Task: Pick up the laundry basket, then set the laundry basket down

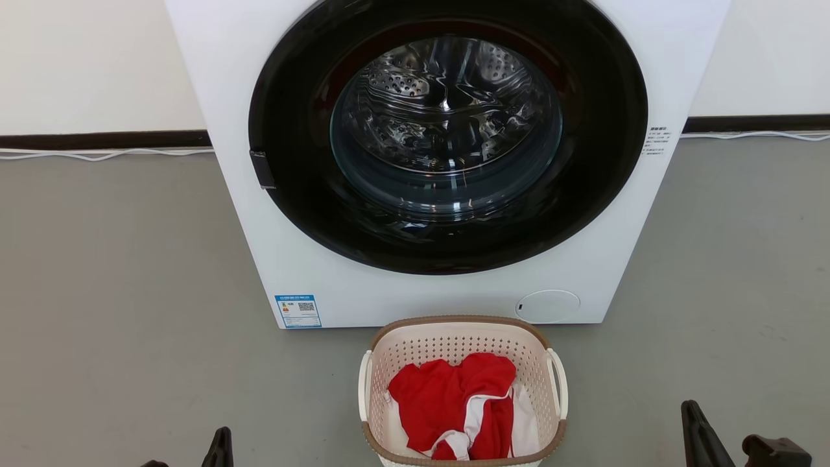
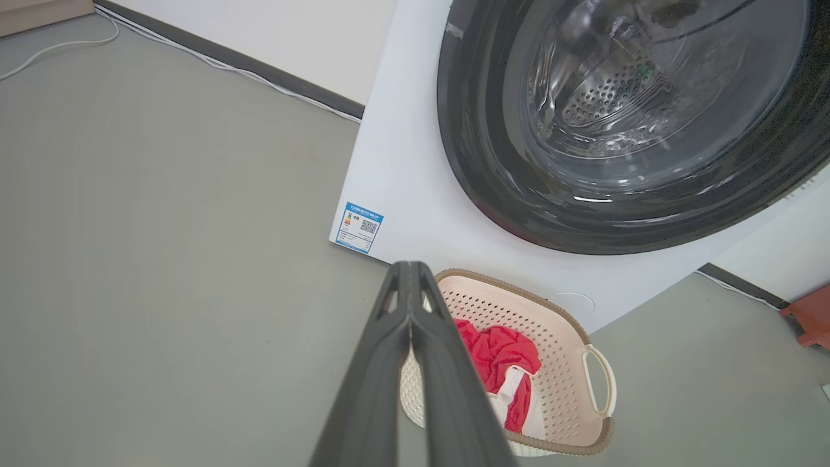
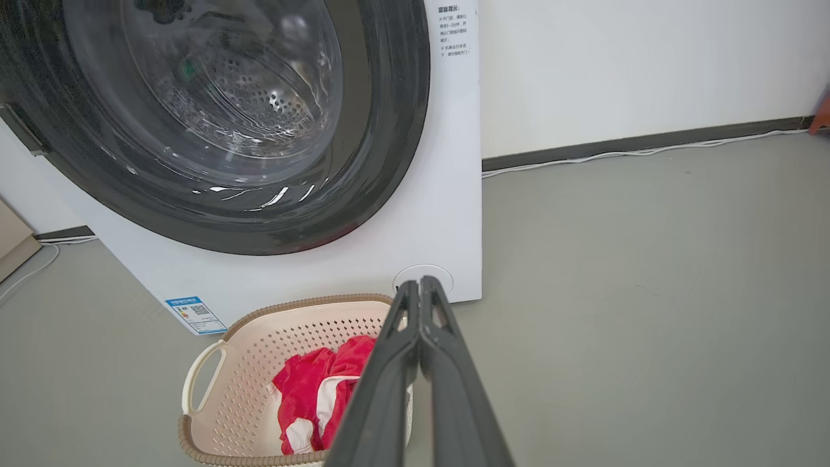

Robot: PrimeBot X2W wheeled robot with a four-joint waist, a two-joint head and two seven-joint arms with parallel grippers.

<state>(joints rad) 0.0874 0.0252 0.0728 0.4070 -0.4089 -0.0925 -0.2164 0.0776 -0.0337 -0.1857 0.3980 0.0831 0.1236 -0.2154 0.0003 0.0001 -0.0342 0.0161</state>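
Plain grey matte floor, white painted wall with a dark skirting strip, thin white cable along it, big white front-loading washing machine right in front of me.

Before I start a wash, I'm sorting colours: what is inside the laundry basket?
Inside the laundry basket lies crumpled red and white clothing. It covers most of the basket's floor, so anything beneath it cannot be seen.

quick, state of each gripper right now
Left gripper: shut, holding nothing, apart from the basket.
Right gripper: shut, holding nothing.
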